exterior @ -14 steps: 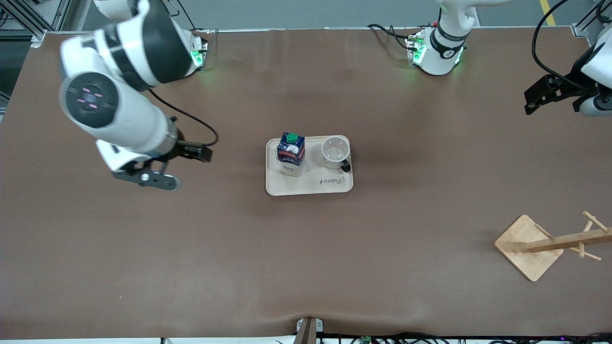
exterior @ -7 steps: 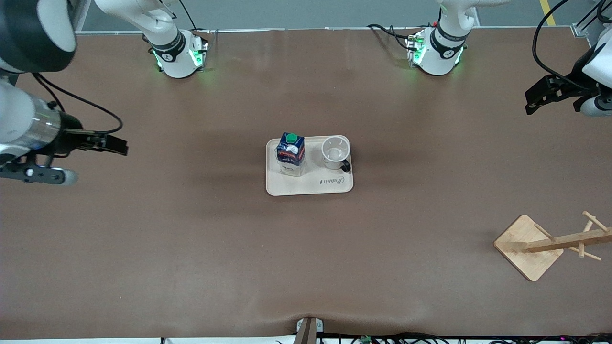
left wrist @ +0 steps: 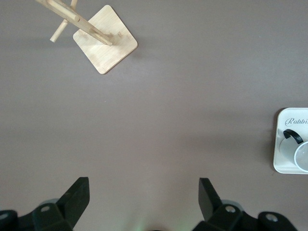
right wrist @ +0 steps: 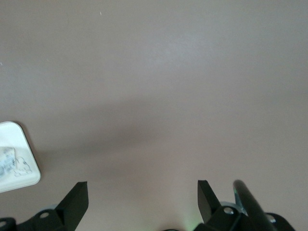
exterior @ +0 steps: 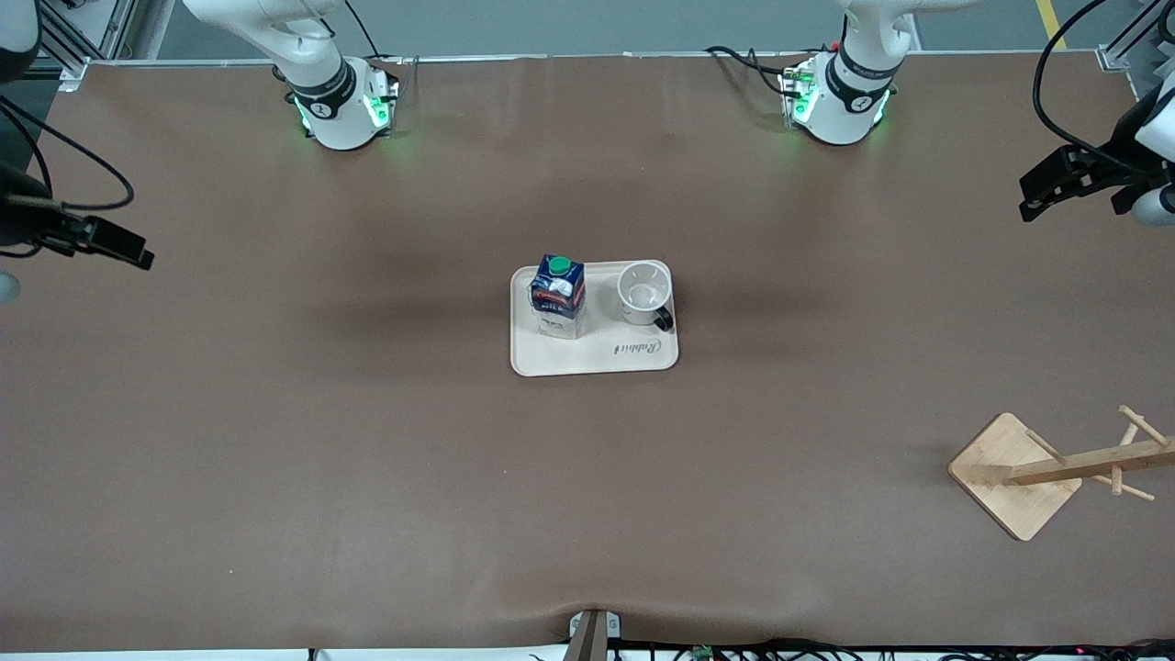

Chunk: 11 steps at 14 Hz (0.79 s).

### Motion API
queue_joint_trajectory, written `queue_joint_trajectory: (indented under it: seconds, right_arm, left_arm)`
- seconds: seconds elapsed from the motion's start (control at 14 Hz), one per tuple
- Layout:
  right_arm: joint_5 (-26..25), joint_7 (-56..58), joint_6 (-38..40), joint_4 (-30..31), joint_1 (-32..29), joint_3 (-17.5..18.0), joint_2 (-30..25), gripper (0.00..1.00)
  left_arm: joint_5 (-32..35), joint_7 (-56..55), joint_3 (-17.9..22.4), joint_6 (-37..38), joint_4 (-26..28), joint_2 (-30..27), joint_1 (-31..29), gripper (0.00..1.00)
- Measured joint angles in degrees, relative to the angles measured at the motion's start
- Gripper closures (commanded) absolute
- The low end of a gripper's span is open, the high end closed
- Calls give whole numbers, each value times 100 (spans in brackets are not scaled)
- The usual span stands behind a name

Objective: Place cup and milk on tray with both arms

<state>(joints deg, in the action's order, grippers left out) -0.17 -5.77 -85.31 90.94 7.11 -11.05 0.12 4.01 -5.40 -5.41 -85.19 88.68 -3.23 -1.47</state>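
Two arms hang at the counter's (exterior: 275,477) ends, and the load sits between them. At nine o'clock in the front view the right gripper (right wrist: 142,204) is over bare counter at the right arm's end, its fingers (right wrist: 77,202) spread wide and holding nothing.

At the middle lies the tray (exterior: 587,360). The milk (exterior: 558,296) stands upright on it at the end toward the right arm. The cup (exterior: 644,294) sits mouth up just beside it, toward the left arm, handle turned to about four o'clock. Each thing rests on the side of the arm best placed to have set it down, and both look settled, so the task reads as done.

At three o'clock the left gripper (left wrist: 143,202) hangs over the left arm's end, fingers (left wrist: 79,197) likewise apart and empty. At about four o'clock, nearer the front camera, stands a wooden rack (exterior: 1019,473), well apart from the tray.
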Motion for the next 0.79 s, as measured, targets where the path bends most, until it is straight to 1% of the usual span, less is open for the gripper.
queue_joint_trajectory:
  seconds: [0.14, 0.36, 0.57, 0.79]
  right_arm:
    - [-3, 244, -10, 207, -155, -1, -179, 0]
    - [-4, 648, -92, 210, -271, -2, -189, 0]
    - [-4, 706, -102, 195, -301, -1, -189, 0]
    - [-4, 739, 5, 139, -456, -2, -188, 0]
  left_arm:
    - [-108, -1, -20, 15, 18, 0, 13, 0]
    - [-288, -28, -51, 20, 70, -1, 16, 0]
    - [-301, -339, -209, 32, 156, -63, 20, 0]
    - [-301, -390, -241, 32, 248, -144, 18, 0]
